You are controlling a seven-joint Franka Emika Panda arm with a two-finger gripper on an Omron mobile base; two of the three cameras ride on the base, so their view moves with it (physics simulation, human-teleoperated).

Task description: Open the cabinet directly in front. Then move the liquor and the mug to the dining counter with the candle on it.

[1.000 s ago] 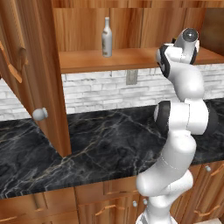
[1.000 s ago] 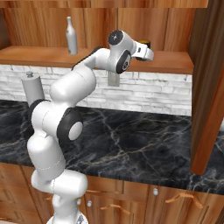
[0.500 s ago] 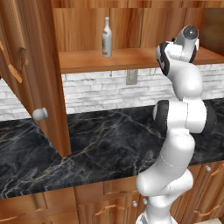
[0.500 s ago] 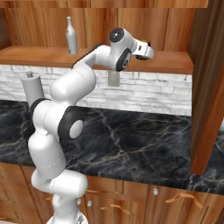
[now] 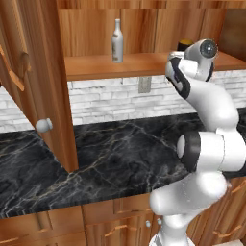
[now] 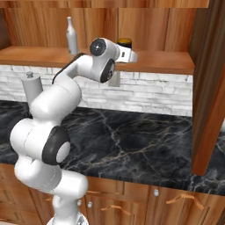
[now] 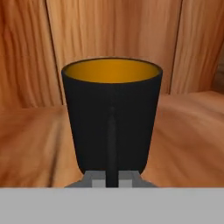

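cabinet: doors [image 5: 29, 81] swung wide, left door edge with its round knob [image 5: 43, 125] in the left base view, right door [image 6: 211, 88] at the right of the right base view. Wooden shelf [image 5: 144, 65] exposed.
bottle: upright on the shelf [image 5: 116, 41], left part, well apart from the mug. Also in the right base view [image 6: 71, 36], just left of the arm's wrist.
mug: upright, off its place on the shelf, carried along with the gripper, black with a yellow-orange inside. Dead centre in the hand view [image 7: 112, 116], handle edge-on, facing the camera. In the right base view only its top [image 6: 125, 43] pokes up behind the wrist; in the left base view a sliver [image 5: 185, 45] next to the arm.
gripper: at shelf height, pointing into the cabinet at the mug [image 6: 132, 56]. In the hand view the fingertips [image 7: 97, 178] sit at the mug's base, either side of the handle line. Gap looks narrow; they are clamped on the handle.
arm: rises from the base, elbow over the counter, wrist level with the shelf.
counter: black marble with white veins [image 5: 120, 158], white brick wall [image 5: 120, 103] behind it, under the shelf.
paper towel holder: grey cylinder with a knob, on the counter at left in the right base view [image 6: 31, 85].
drawers: wooden fronts with small knobs below the counter [image 6: 154, 193].
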